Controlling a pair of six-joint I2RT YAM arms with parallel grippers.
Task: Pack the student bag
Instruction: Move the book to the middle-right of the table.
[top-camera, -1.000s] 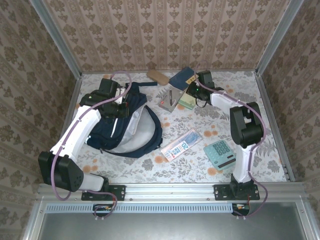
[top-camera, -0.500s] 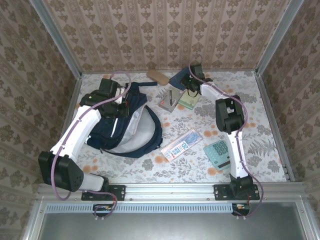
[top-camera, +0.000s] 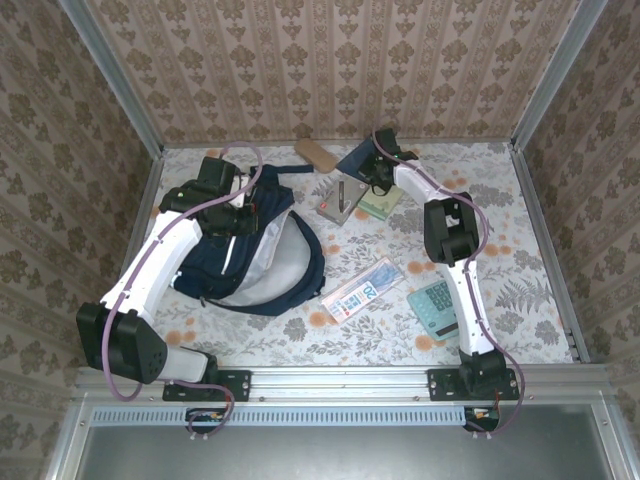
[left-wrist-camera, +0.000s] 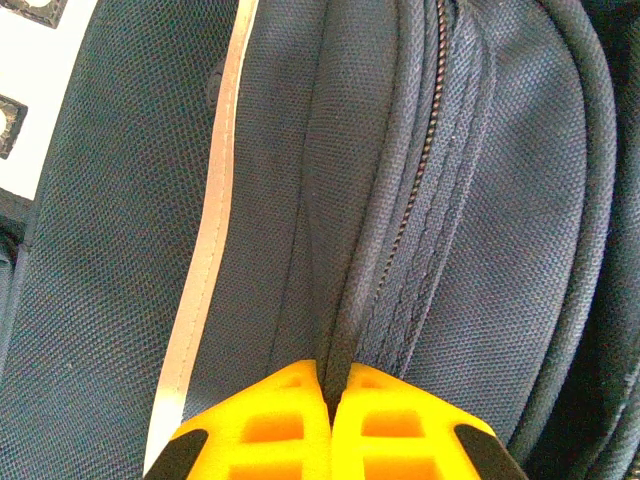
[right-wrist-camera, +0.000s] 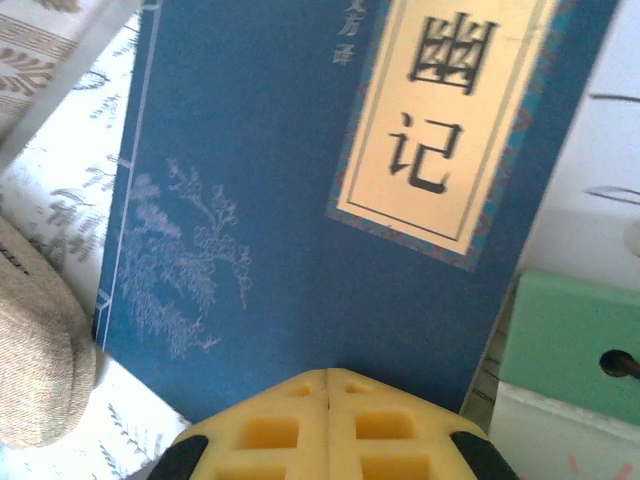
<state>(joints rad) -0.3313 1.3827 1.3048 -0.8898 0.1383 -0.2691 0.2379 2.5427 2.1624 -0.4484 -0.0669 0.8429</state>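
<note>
The student bag (top-camera: 262, 262) is seen lying open on the worktop (top-camera: 520, 230), pale lining exposed, directly beneath the left end effector (left-wrist-camera: 330, 385). That end effector's yellow pads are clamped on a fold of the navy fabric just beside the zip. The right end effector (right-wrist-camera: 327, 375) is held with its pads pressed together, nothing seen between them, at the near edge of a blue book (right-wrist-camera: 300, 200). In its wrist view, a tan pouch (right-wrist-camera: 35, 350) is placed to its left and a green pad (right-wrist-camera: 570, 330) to its right. A calculator (top-camera: 438, 305) is left well nearer the robot's base.
</note>
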